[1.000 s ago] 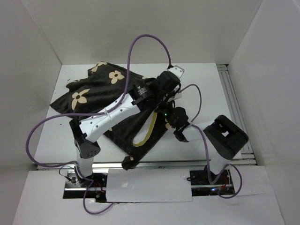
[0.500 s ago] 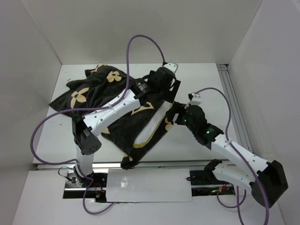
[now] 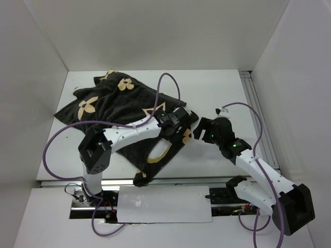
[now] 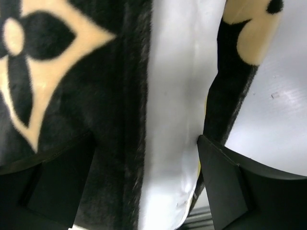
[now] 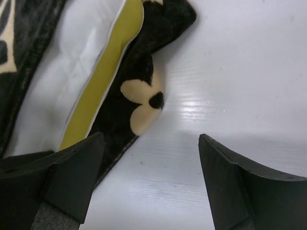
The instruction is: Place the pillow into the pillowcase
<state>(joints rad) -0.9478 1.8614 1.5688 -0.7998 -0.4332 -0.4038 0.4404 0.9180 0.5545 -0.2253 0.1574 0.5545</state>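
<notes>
Pillow is seen from top mostly sheathed in pillowcase at centre; a strip is exposed at the near-right edge. Left wrist: left gripper is spread above that strip, nothing pinched. Right wrist: right gripper is spread, empty, beside yellow seam. Judged final tuck: case edge to be regripped, pulled over.

We are in a robotics lab test cell: plain white panel walls box in a white table with an aluminium rail along its right side. A left arm and a right arm are bolted at the near edge, and purple cables loop loose from both.
</notes>
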